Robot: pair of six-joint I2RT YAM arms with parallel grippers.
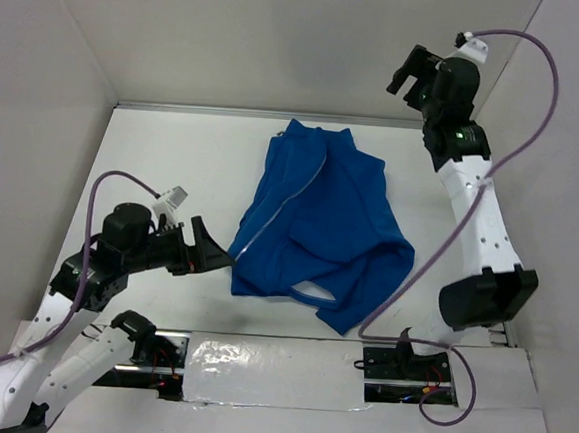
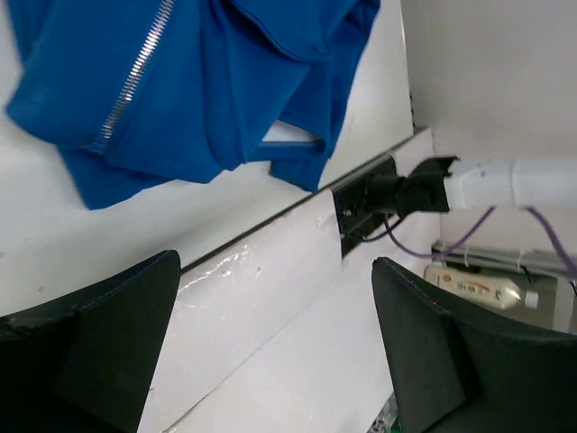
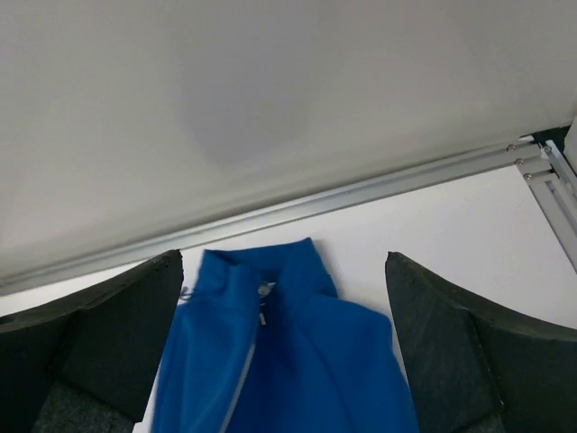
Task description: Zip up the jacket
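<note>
White walls box in a white table (image 1: 174, 157), and from where I stand the royal-blue soft fabric jacket (image 1: 319, 219) lies rumpled near its middle, collar (image 3: 261, 266) toward the far edge and hem (image 1: 264, 287) toward the near edge. Its long silvery zipper (image 1: 287, 198) runs the same way, slanting from the collar toward the near-left. The small dark pull (image 3: 262, 317) looks to sit right under the collar, so the front seems closed already. The left gripper (image 1: 214, 254) hovers well above the table near the hem's left corner, above the zipper's bottom end, jaws spread with nothing between them. The right gripper (image 1: 408, 77) is raised over the far-right corner, well apart from the cloth, likewise spread and empty. If more is needed, I'd judge the left arm far nearer.
</note>
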